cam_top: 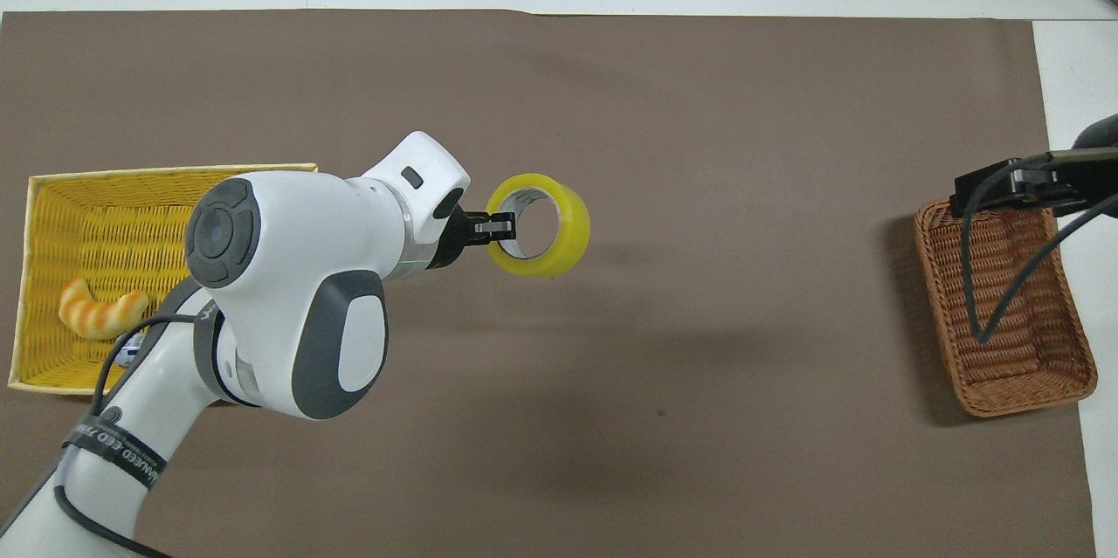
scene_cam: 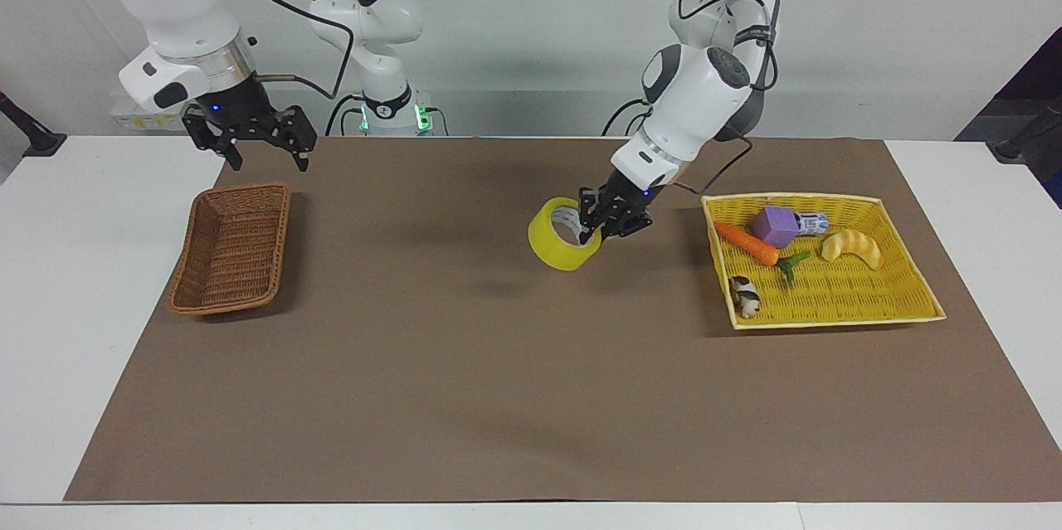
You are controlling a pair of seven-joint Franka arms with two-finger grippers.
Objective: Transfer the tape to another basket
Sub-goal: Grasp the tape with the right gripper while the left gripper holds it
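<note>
Two left gripper (scene_cam: 599,233) fingers (cam_top: 500,226) pinch the tape's (scene_cam: 557,249) wall, roll hanging airborne.

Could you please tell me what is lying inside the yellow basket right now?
The yellow basket holds a carrot, a purple block, a croissant toy and a small spotted figure; the block partly covers a small carton.

Wide open brown mat (scene_cam: 465,364) between the yellow basket (scene_cam: 913,298) and the wicker basket (scene_cam: 192,265) — nothing lying on it. The tape (scene_cam: 554,248) hangs over that bare stretch in the left gripper (scene_cam: 599,231). Only the right gripper (scene_cam: 249,150) hovers over the wicker basket's far end — the rest of it lies uncovered
</note>
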